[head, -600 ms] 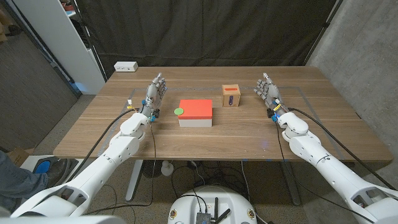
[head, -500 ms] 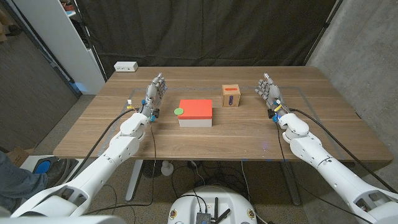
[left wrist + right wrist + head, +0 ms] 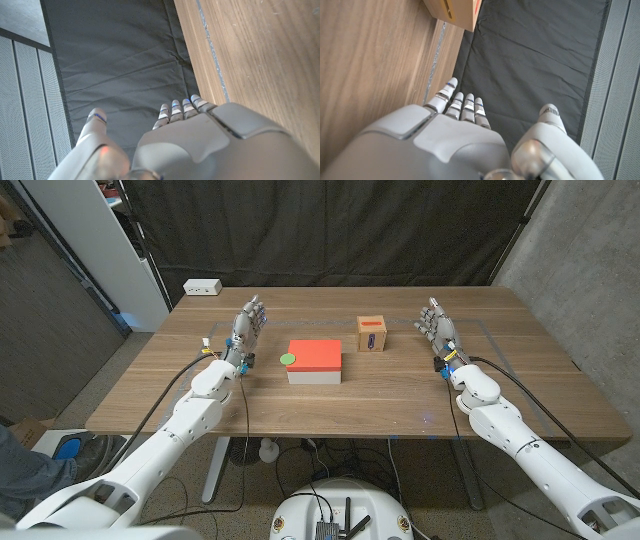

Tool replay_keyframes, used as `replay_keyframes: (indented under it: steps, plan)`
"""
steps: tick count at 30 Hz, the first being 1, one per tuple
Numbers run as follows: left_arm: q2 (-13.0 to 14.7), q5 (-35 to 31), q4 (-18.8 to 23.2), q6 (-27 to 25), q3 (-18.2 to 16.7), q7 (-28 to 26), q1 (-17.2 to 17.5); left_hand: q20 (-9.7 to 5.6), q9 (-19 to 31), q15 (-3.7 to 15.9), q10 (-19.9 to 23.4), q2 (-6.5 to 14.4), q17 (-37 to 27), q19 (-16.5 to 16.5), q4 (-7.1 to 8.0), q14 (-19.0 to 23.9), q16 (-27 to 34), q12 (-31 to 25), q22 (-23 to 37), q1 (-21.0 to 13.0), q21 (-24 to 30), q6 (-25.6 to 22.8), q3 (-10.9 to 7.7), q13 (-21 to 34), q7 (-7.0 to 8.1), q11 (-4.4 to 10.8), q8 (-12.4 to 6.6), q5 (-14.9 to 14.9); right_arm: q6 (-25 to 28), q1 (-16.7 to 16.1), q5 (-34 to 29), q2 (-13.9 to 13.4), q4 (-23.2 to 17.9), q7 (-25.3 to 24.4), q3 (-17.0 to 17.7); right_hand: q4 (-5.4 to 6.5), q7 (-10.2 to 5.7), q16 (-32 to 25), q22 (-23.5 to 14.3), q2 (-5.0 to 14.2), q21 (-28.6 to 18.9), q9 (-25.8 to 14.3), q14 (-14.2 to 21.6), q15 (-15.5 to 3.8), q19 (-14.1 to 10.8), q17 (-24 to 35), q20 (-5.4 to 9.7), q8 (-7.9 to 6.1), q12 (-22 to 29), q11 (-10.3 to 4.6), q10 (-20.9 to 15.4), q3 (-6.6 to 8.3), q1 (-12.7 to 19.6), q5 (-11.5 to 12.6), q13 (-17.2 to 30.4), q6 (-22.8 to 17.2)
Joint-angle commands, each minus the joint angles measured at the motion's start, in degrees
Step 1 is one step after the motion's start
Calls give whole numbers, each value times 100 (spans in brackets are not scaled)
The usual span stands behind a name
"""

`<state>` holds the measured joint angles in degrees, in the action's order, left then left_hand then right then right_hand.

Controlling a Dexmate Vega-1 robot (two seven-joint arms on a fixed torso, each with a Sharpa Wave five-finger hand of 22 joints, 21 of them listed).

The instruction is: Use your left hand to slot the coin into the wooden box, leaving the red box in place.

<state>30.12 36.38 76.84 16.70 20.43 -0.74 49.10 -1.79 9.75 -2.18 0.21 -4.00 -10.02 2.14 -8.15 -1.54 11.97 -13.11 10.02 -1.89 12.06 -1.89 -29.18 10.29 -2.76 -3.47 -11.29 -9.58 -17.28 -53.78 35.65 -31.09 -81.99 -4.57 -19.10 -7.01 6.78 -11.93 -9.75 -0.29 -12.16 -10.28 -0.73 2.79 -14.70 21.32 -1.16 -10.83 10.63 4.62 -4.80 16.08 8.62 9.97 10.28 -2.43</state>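
Green coin (image 3: 287, 359), likely thin, stiff and light, flat on red box (image 3: 316, 357) left of wooden box (image 3: 373, 334) on desk (image 3: 350, 402); rim pinch advised; left robot hand (image 3: 248, 332) and right robot hand (image 3: 436, 328) empty, fingers spread.

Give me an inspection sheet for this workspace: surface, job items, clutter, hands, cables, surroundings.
Surface: wooden table, pale tape line along the far part.
Job's things: green coin lies on the red box, at its left end; the red box sits on a white base mid-table. Wooden box stands farther back and to the right, apart from the red box.
Clutter: white power strip at the far left corner.
Hands: left hand is open, fingers forward, left of the red box, holding nothing. Right hand is open, right of the wooden box, holding nothing.
Cables: black cables run along both forearms.
Surroundings: black curtain behind; a person's leg at the lower left edge.
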Motion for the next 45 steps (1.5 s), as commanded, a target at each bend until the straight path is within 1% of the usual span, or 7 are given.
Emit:
replay_keyframes:
  steps: [1, 9, 14, 27, 30, 36, 45]
  plan:
    - [165, -92, 717, -710, -117, -912, 285, 312, 35, -44, 743, 117, -42, -725, -50, 800, 130, -140, 41, -81, 194, -411, -93, 30, 54, 50, -40, -31, -81, -74, -178, -55, -161, -134, 5, -13, 33, -63, -28, 47, -51, -19, 61, 22, -134, 8, 29, -20, 53, -31, -48, 37, 42, 40, 33, -1]
    - [284, -89, 1241, -1340, -226, -1577, 464, 530, 45, 234, 2097, 222, -94, -2429, -111, 2882, 486, -306, 199, -252, 790, -1142, -286, 69, 34, 295, -19, -50, -123, -197, -303, -13, -316, -362, 4, -37, 33, -22, -26, 75, 19, -20, -53, 44, -27, 0, 0, 25, 19, 18, 50, 47, 74, 41, 40, 141]
    - [362, -8, 1452, -1573, -286, -1687, 529, 290, 55, 621, 4307, 221, -351, -3511, -185, 4917, 1300, -835, 730, -448, 1663, -1530, -405, 153, 55, 483, -63, -68, -132, -287, -373, -17, -437, -473, 10, -44, 30, -20, -26, 84, 36, -21, -68, 44, 2, -2, -9, 25, 11, 23, 84, 50, 82, 40, 42, 163]
    - [397, 364, 1787, -1990, -446, -1885, 683, -469, 89, 1391, 7949, -130, -1443, -4877, -188, 7022, 3722, -2387, 3227, -1744, 4192, -2891, -178, 1314, -48, 1202, -31, -85, -175, -468, -483, 24, -637, -693, 34, -63, 12, -36, -26, 174, 46, -21, -44, 30, -6, -10, -8, 7, 36, 13, 47, 97, 146, 42, 46, 163]
    - [463, 400, 1900, -2160, -456, -1956, 695, -630, 111, 1433, 8157, -286, -1858, -4868, -155, 7510, 4397, -3726, 4244, -1949, 5044, -3132, -1, 2397, -31, 1493, 37, -75, -150, -475, -511, 1, -673, -686, 24, -74, 1, -38, -26, 215, 50, -21, -44, 28, -2, -13, 1, 2, 37, -1, 49, 123, 182, 48, 46, 162]
    - [627, 413, 2163, -2361, -497, -2053, 785, -996, 119, 1448, 8151, -288, -2091, -5251, -42, 8010, 5023, -5282, 5575, -1812, 6086, -3521, 24, 3221, 17, 1533, 27, -91, -151, -496, -524, -3, -711, -699, 33, -110, -20, -40, -26, 336, 58, -21, -45, 2, 0, -23, 8, -9, 45, -3, 37, 206, 296, 75, 48, 165]
    - [811, 847, 2538, -2646, -725, -1996, 1064, -1035, 106, 1435, 8101, -74, -2753, -5868, -52, 8096, 5888, -5722, 6122, -1604, 6746, -3625, -460, 3208, 7, 1538, 45, -134, -83, -713, -576, -74, -1041, -920, 135, -152, -42, -46, -25, 413, 55, -20, -32, -5, -26, -35, 1, -22, 65, 0, -7, 272, 404, 95, 50, 156]
